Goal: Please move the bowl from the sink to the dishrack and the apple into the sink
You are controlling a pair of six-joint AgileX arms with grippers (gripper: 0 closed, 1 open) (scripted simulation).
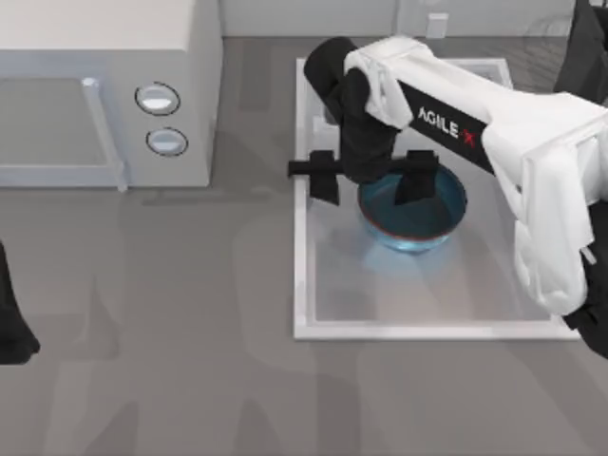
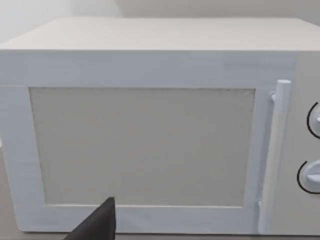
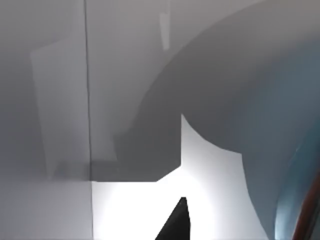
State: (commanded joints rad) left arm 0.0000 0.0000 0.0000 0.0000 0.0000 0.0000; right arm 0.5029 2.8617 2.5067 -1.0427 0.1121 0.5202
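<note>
Risk at this stage was a slipped or tipped bowl (image 1: pixel 414 217), judged from the grasp geometry: the right gripper (image 1: pixel 372 179) straddled the bowl's left rim, one finger outside near the sink's (image 1: pixel 302 285) left wall, the other over the bowl's interior. An uneven pinch on the glossy wall could let it rotate or drop during a lift. The white microwave (image 1: pixel 104 95) occupied the bench's far-left corner. The right arm reached from the right edge across the sink's far half, wrist pitched downward. Its fingers were spread, holding nothing. The bowl sat in the sink's centre. The left gripper (image 1: pixel 11 323) was parked at the bench's left edge.
</note>
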